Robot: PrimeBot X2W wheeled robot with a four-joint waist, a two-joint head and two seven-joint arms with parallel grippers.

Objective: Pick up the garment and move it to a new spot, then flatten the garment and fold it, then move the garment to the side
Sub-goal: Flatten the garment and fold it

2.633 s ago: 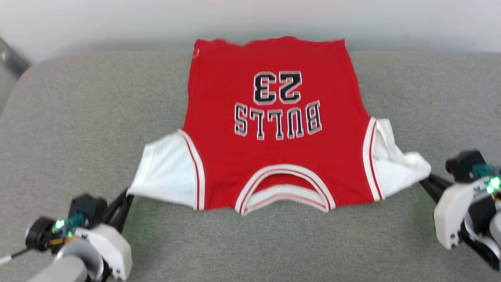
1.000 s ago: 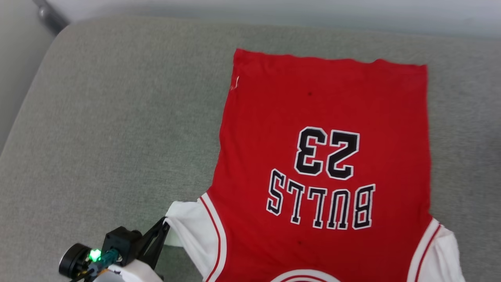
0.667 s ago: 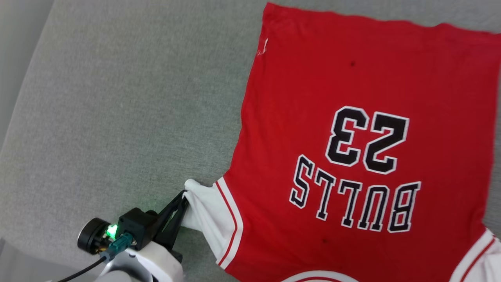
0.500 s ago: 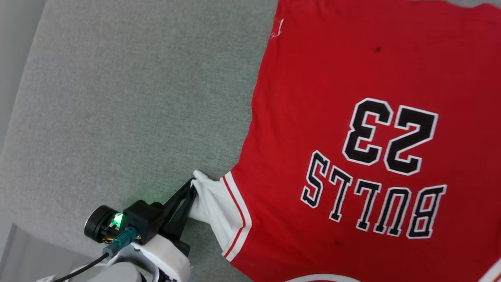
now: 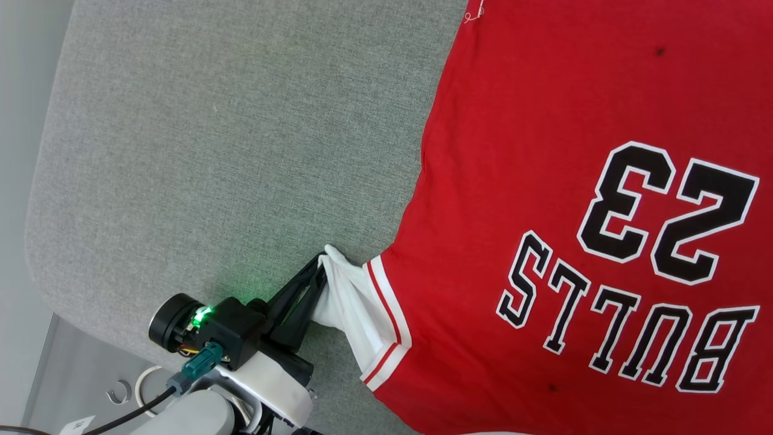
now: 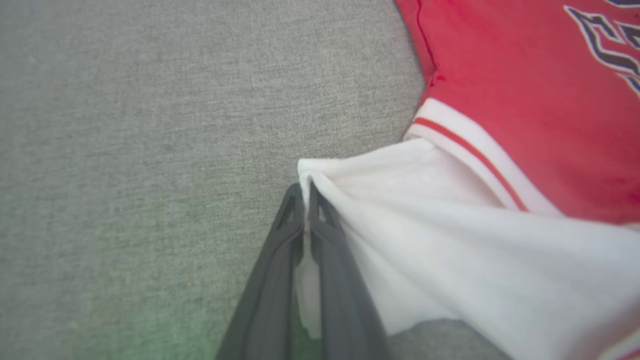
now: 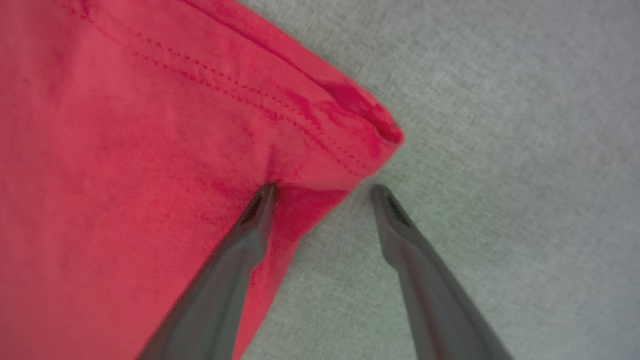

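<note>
The garment [image 5: 543, 151], a red jersey with "BULLS 23" lettering, lies face up on the grey padded surface [image 5: 211, 151]. My left gripper [image 5: 323, 266] is shut on the bunched edge of its white sleeve [image 5: 350, 296], at the jersey's near left. In the left wrist view the two fingers [image 6: 305, 192] pinch that white sleeve [image 6: 425, 225] beside the red-and-white trim [image 6: 465, 145]. My right gripper [image 7: 324, 192] is open over a red hem corner [image 7: 350, 115]; one fingertip [image 7: 265, 195] rests on the red cloth, the other on bare grey surface.
The grey surface's rounded left edge [image 5: 36, 241] drops off to a pale floor, where a cable [image 5: 127, 411] trails by my left arm. Open grey surface lies left of the jersey.
The head camera has swung, so the jersey now sits larger and further right in view. My left gripper keeps its hold, and the white sleeve has bunched narrower.
</note>
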